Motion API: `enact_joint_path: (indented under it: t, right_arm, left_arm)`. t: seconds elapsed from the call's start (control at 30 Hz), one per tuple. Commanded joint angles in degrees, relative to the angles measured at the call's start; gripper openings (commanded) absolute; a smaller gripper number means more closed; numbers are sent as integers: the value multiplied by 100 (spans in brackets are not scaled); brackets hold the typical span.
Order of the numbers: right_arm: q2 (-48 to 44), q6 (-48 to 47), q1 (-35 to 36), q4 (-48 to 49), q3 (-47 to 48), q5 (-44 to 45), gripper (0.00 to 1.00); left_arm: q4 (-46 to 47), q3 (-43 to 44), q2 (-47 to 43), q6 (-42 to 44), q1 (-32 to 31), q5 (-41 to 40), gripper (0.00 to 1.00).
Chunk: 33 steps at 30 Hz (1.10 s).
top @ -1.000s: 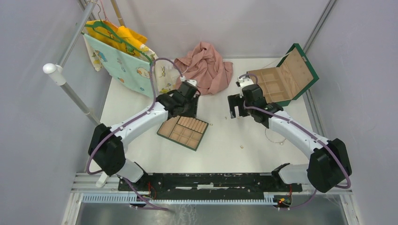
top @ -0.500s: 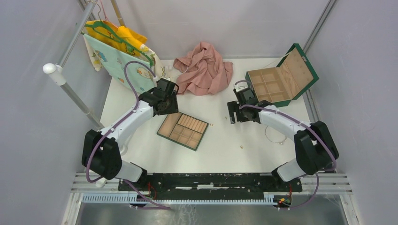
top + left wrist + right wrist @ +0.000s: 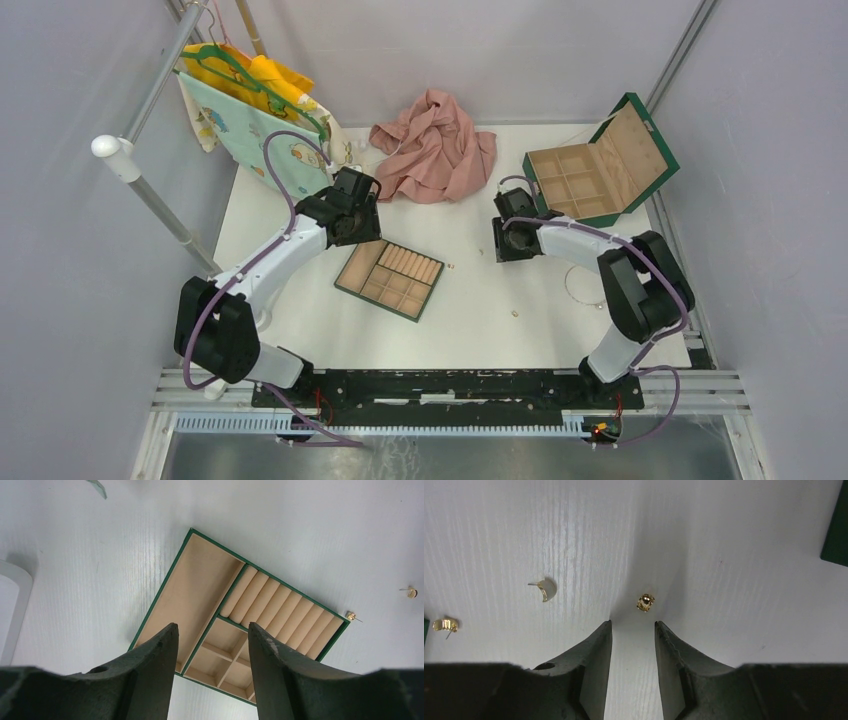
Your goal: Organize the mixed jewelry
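Note:
The mixed jewelry lies scattered on the white table. A gold piece (image 3: 645, 602) rests just past the tips of my right gripper (image 3: 633, 623), whose jaws stand narrowly open on the table with nothing between them. A pale crescent earring (image 3: 546, 589) and a gold earring (image 3: 445, 624) lie to its left. A thin wire loop (image 3: 586, 289) and a small bead (image 3: 515, 313) lie nearer the arm bases. My left gripper (image 3: 212, 626) hovers open and empty over the tan tray (image 3: 200, 585). Two gold studs (image 3: 351, 616) (image 3: 411, 592) lie right of the tray.
An open green box (image 3: 597, 176) with tan compartments stands at the back right, its corner (image 3: 837, 530) close to my right gripper. A pink cloth (image 3: 436, 145) lies at the back middle. Printed fabric on a hanger (image 3: 262, 118) and a white pole (image 3: 150, 190) stand at the left.
My left gripper moved left over the tray and opened a little. My right arm lowered toward the table, and its gripper jaws narrowed from wide open.

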Motion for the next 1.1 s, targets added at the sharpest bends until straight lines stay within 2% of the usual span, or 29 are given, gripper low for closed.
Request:
enact_joint_path:
  t: [0.0,0.23,0.4,0.47,0.83,0.9,1.07]
  right_arm:
    - [208,162,-15,191,377,271,43]
    - [339,227,-15,157,431,699,43]
    - [422,228,-13,180,401,762,39]
    - [434,260,-13,214,360,786,32]
    - [437,299,-19,205,388,731,20]
    - [428,308,-14,165,438,726,13]
    - [398,311,-23,64,580,661,10]
  left_arm:
    - [157,155,-147,-197,0,-32,60]
    - [185,129,-105,-197,-2,-22,61]
    - [230,111,-83,-197,-8,-6,61]
    - [239,111,-61,-197,-4,-8,61]
    - [279,164,49,-173,-13,35,61]
    - [281,177,65,-171,-6,32,61]
    - [290,205,106,-147,-5,38,61]
